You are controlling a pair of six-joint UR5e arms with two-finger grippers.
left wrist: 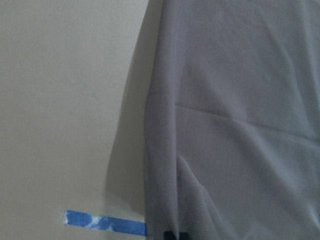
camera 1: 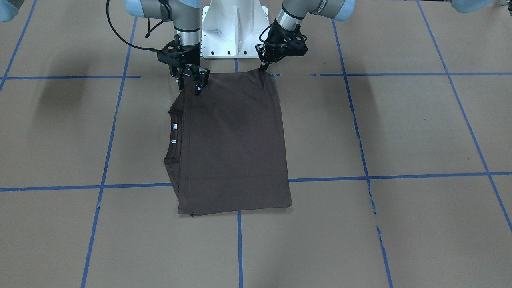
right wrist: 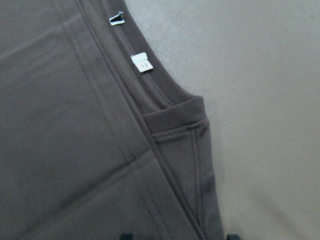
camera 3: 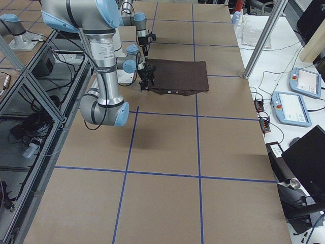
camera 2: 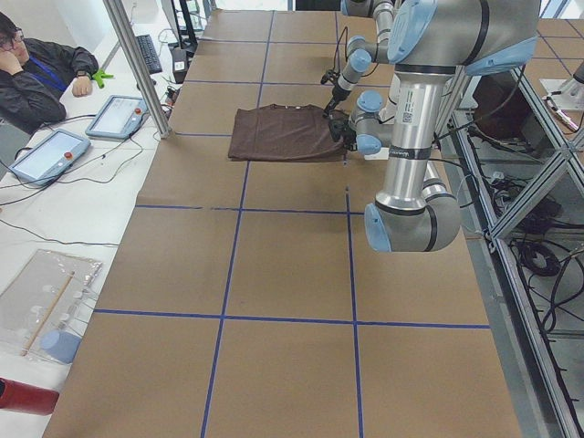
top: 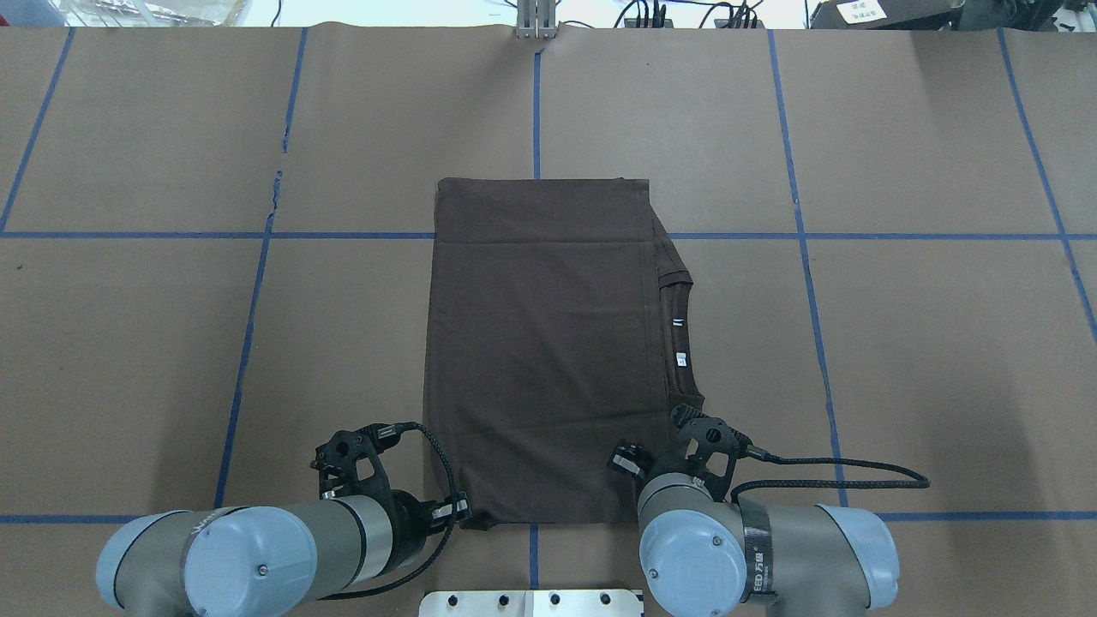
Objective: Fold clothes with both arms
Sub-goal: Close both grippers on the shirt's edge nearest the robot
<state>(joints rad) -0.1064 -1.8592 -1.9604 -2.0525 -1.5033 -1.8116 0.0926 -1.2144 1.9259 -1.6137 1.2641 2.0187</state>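
Left gripper (camera 1: 264, 67) looks pinched shut on the near corner of the shirt (top: 540, 343), and the cloth peaks up a bit toward it. The shirt is folded into a long rectangle, lying flat on the table (top: 171, 343) dead centre, just in front of the robot. The collar (right wrist: 150, 82) and tags (right wrist: 140, 62) poke out on its right side. Right gripper (camera 1: 189, 89) is over the other near corner with fingers apart, straddling the folded sleeve edge, nothing clamped yet. My guess is thin jersey: light, floppy, with layers that'll slide over each other. So grab all the layers right at the two near corners and lift evenly, or the fold sags and comes undone.
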